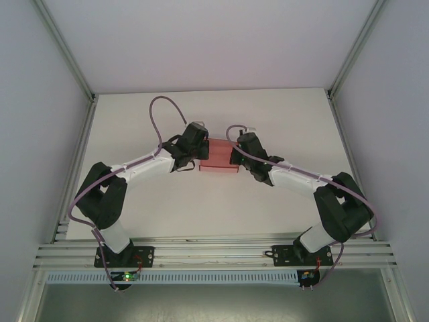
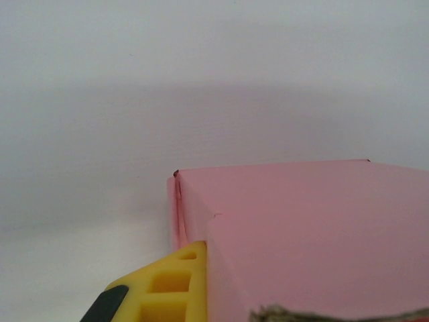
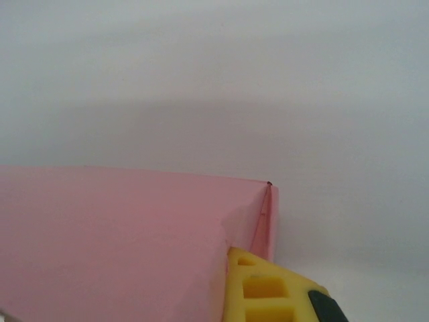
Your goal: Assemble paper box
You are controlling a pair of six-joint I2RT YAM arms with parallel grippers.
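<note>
From the overhead camera my left arm (image 1: 141, 164) rises from its base at the near edge, folds at the elbow and reaches inward across the white table (image 1: 281, 121), a purple cable (image 1: 164, 104) looping above its wrist. The left gripper (image 1: 200, 155) sits at the left end of the paper box (image 1: 220, 161), but the dark wrist housing covers the fingertips there. On the left wrist camera I see one yellow finger (image 2: 171, 292) flat against the box's end wall; its partner is hidden behind the pink card (image 2: 301, 228), and the bottom edge of the view cuts both off. The jaws are clenched, and I read that as a pinch on the box's end wall. The box is held up above mid-table between the two wrists, closed-looking, its underside out of my sight. The right gripper (image 1: 234, 155) mirrors this at the right end: one yellow finger (image 3: 268, 292) against the end flap, the other behind card (image 3: 114, 235), clenched on that wall too. The right arm (image 1: 295, 176) bends inward likewise.
</note>
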